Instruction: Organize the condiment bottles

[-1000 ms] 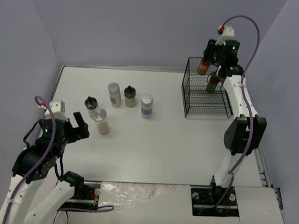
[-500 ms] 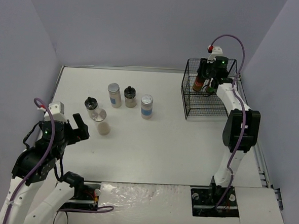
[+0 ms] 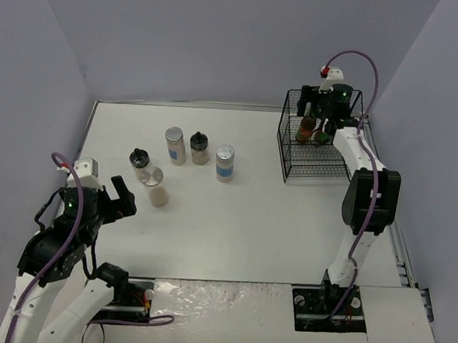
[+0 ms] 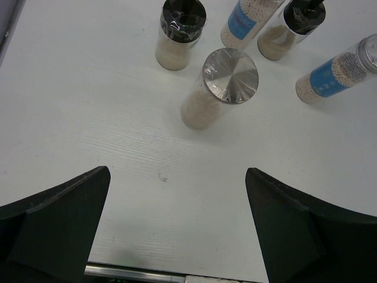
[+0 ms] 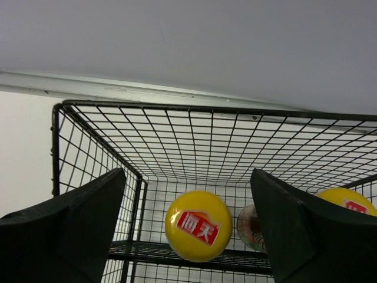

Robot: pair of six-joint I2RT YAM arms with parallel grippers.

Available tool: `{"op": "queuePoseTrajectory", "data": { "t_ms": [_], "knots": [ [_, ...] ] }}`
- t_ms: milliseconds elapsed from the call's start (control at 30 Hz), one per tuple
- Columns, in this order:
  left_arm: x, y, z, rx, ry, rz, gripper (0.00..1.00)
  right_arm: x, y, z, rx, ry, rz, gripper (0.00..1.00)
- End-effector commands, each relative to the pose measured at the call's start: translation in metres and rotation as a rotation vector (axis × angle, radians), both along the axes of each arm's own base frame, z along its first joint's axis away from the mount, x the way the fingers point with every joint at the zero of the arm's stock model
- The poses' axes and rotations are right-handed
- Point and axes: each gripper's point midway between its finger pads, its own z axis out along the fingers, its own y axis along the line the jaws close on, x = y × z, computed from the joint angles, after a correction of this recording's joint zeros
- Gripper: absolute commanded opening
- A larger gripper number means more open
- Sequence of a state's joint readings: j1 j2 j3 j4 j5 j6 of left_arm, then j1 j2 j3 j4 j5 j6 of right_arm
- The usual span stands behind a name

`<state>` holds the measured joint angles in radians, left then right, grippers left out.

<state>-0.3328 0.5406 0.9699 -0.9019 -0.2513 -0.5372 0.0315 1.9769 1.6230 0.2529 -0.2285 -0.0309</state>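
Condiment bottles stand in two groups. Five are on the white table (image 3: pixel 248 235), left of centre, all upright and apart from one another. A plain silver-lidded jar (image 4: pixel 224 85) of pale tan grains is nearest the left gripper (image 4: pixel 178 177). A near black-capped shaker (image 4: pixel 179 32) stands just beyond it to the left and a second black-capped shaker (image 4: pixel 291 26) farther right. Between the shakers is a far blue-labelled jar (image 4: pixel 247 20) of whitish pellets, and an end blue-labelled jar (image 4: pixel 339 73) with a silver lid closes the row on the right. The left gripper's jaws are spread wide, holding nothing, short of the plain jar.

Two dark sauce bottles stand inside the black wire basket (image 3: pixel 292 164) at the table's far right. One round yellow cap (image 5: pixel 198 225) bears a red label with white characters. The other yellow cap (image 5: pixel 347 203) shows at the right edge. The right gripper (image 5: pixel 187 180) hangs over the basket, jaws spread and empty.
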Motion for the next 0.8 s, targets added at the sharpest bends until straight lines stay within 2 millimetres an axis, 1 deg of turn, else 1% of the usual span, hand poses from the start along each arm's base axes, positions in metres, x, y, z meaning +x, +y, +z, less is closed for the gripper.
{"op": "queuePoseTrajectory", "data": {
  "t_ms": [0, 33, 100, 167, 200, 233, 267, 300, 367, 433, 467, 500, 567, 600, 667, 767],
  "knots": [
    [0.006, -0.004, 0.013, -0.031, -0.041, 0.000, 0.97, -0.032, 0.011, 0.138, 0.020, -0.263, 0.063, 0.89],
    [0.006, -0.005, 0.014, -0.033, -0.045, -0.002, 0.97, -0.036, 0.013, 0.136, 0.021, -0.253, 0.072, 0.90],
    [0.007, -0.006, 0.014, -0.032, -0.046, -0.007, 0.97, -0.059, 0.019, 0.159, 0.023, -0.287, 0.092, 0.93],
    [0.008, -0.006, 0.015, -0.030, -0.048, -0.012, 0.97, -0.073, 0.028, 0.158, 0.027, -0.271, 0.112, 0.95],
    [0.009, -0.006, 0.015, -0.028, -0.049, -0.014, 0.97, -0.081, 0.034, 0.161, 0.029, -0.270, 0.127, 0.96],
    [0.009, -0.007, 0.015, -0.025, -0.050, -0.016, 0.97, -0.092, 0.044, 0.167, 0.029, -0.278, 0.149, 0.96],
    [0.010, -0.007, 0.015, -0.020, -0.050, -0.019, 0.97, -0.099, 0.052, 0.165, 0.029, -0.268, 0.167, 0.97],
    [0.011, -0.007, 0.015, -0.013, -0.050, -0.023, 0.97, -0.109, 0.064, 0.162, 0.030, -0.257, 0.194, 0.98],
    [0.012, -0.007, 0.013, -0.001, -0.046, -0.029, 0.97, -0.130, 0.093, 0.156, 0.025, -0.240, 0.261, 0.99],
    [0.014, -0.006, 0.013, 0.014, -0.048, -0.035, 0.97, -0.147, 0.124, 0.136, 0.028, -0.191, 0.333, 1.00],
    [0.015, -0.006, 0.013, 0.020, -0.050, -0.036, 0.97, -0.154, 0.137, 0.132, 0.036, -0.180, 0.363, 1.00],
    [0.016, -0.005, 0.013, 0.031, -0.052, -0.037, 0.97, -0.163, 0.155, 0.124, 0.044, -0.160, 0.402, 1.00],
    [0.019, -0.004, 0.012, 0.055, -0.057, -0.047, 0.97, -0.184, 0.194, 0.099, 0.041, -0.105, 0.484, 1.00],
    [0.019, -0.004, 0.011, 0.063, -0.061, -0.049, 0.97, -0.189, 0.208, 0.086, 0.033, -0.078, 0.507, 1.00],
    [0.022, -0.003, 0.012, 0.080, -0.075, -0.054, 0.97, -0.197, 0.228, 0.067, 0.019, -0.041, 0.540, 1.00],
    [0.024, -0.001, 0.010, 0.100, -0.096, -0.062, 0.97, -0.203, 0.255, 0.044, -0.009, 0.001, 0.581, 1.00]
  ]
}}
